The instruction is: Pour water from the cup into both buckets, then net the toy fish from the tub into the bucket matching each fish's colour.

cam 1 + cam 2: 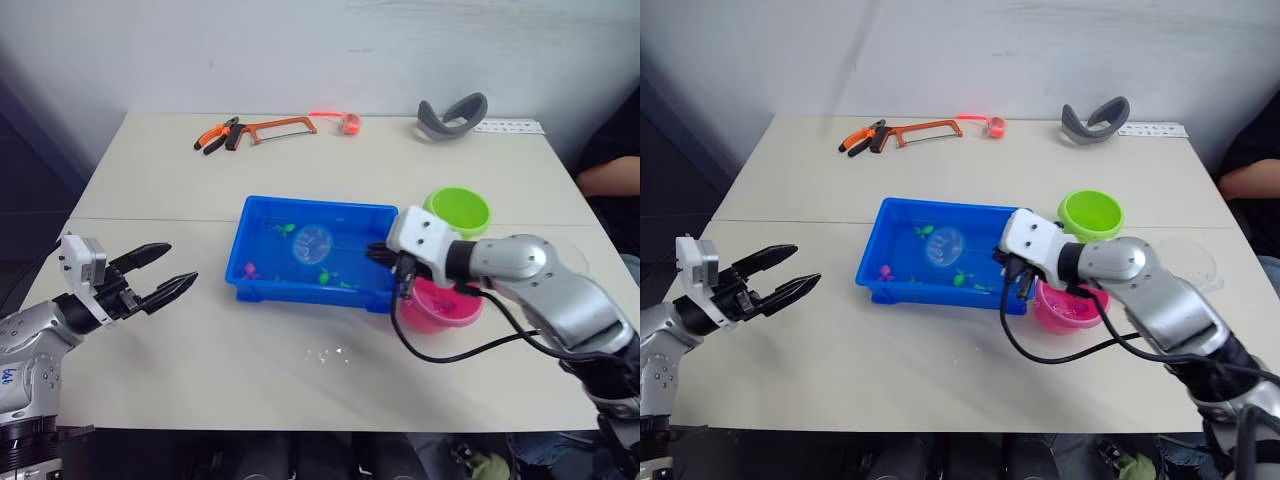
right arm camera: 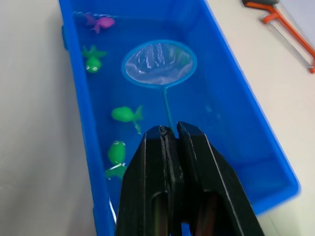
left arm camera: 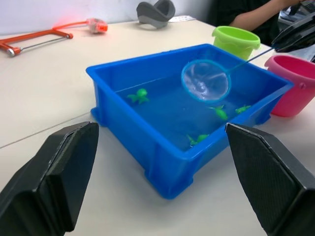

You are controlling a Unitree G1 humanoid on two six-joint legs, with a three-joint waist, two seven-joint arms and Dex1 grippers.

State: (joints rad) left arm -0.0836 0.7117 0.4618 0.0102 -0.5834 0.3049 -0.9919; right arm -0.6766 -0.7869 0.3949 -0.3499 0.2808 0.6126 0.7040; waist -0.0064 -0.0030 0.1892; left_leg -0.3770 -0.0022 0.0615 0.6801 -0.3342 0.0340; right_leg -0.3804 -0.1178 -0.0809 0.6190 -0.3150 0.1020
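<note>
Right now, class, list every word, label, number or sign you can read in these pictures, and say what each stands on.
No text here can be read.
The white strip at the table's far edge: possible markings, too small to read.
The tub, green bucket, pink bucket and net: no lettering visible.

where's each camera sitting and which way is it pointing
Eye views: on the head, looking down over the table; both arms show.
Left wrist: faces the tub over the open left tool.
Right wrist: looks down into the tub along the right tool, shut on the net.
All share tub, net.
</note>
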